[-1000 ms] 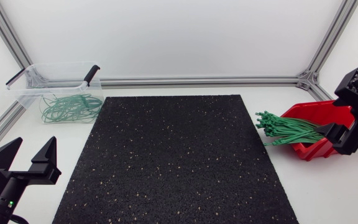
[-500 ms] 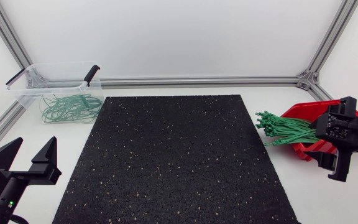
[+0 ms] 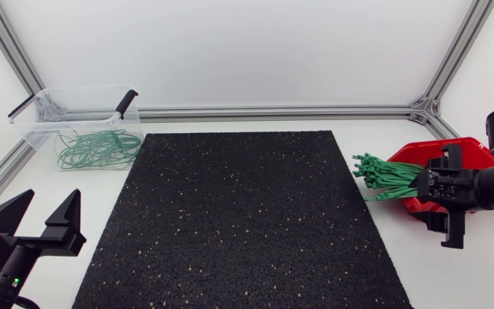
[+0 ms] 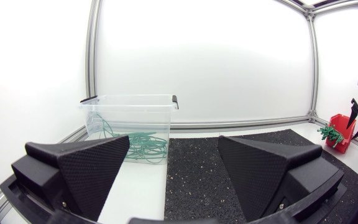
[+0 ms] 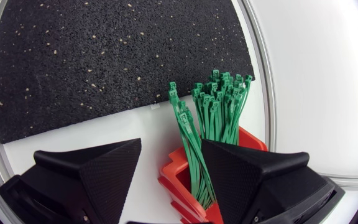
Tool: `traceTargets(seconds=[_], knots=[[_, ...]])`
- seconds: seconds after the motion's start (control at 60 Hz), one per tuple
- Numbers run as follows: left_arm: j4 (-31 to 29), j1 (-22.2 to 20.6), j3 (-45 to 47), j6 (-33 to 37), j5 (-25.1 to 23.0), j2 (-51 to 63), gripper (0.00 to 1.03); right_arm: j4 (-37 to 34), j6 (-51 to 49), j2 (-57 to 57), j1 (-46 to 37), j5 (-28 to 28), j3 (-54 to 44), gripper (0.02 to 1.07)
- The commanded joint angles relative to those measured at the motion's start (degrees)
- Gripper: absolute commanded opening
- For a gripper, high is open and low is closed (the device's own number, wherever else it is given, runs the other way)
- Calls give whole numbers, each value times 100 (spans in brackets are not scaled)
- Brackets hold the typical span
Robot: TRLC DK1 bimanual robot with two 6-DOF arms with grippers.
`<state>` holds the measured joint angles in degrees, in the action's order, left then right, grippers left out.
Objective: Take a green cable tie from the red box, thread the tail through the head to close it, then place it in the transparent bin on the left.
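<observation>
A bundle of green cable ties (image 3: 390,179) pokes out of the red box (image 3: 468,150) at the table's right edge, heads pointing toward the black mat (image 3: 238,215). My right gripper (image 3: 448,196) hovers over the box's front, open. In the right wrist view the cable ties (image 5: 211,115) run from the red box (image 5: 178,179) between the fingers of my right gripper (image 5: 173,171), close to one finger (image 5: 253,177), gripped by neither. My left gripper (image 3: 45,209) rests open at the front left with nothing in it. The transparent bin (image 3: 37,107) stands at the back left.
Several closed green tie loops (image 3: 98,148) lie in the transparent bin (image 4: 129,106), which has black lid clips. The left wrist view looks over my left gripper (image 4: 174,168) to the mat (image 4: 229,155). An aluminium frame rail (image 3: 273,112) borders the table's back.
My right arm has swung down and left over the red box, its wrist has turned, and its fingers have drawn somewhat closer together above the ties. The left arm has stayed still.
</observation>
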<state>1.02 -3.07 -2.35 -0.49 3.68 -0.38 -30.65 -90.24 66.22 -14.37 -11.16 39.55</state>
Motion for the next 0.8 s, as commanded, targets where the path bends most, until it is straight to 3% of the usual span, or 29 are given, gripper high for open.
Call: traceTargets(seconds=[0.0, 0.117, 0.317, 0.45, 0.783], knots=[[-84, -9, 235, -153, -8, 3, 99, 227, -214, 199, 13, 105, -246, 61], [-93, -9, 235, -153, -17, 12, 99, 640, -231, 295, 119, 211, -387, 51], [-102, -9, 235, -153, -52, 12, 99, 1035, -231, 524, 286, 395, -457, 48], [-102, -9, 235, -153, -52, 12, 99, 1149, -231, 665, 356, 448, -395, 38], [-102, -1, 235, -153, -61, 29, 99, 1123, -346, 840, 497, 615, -439, 38]])
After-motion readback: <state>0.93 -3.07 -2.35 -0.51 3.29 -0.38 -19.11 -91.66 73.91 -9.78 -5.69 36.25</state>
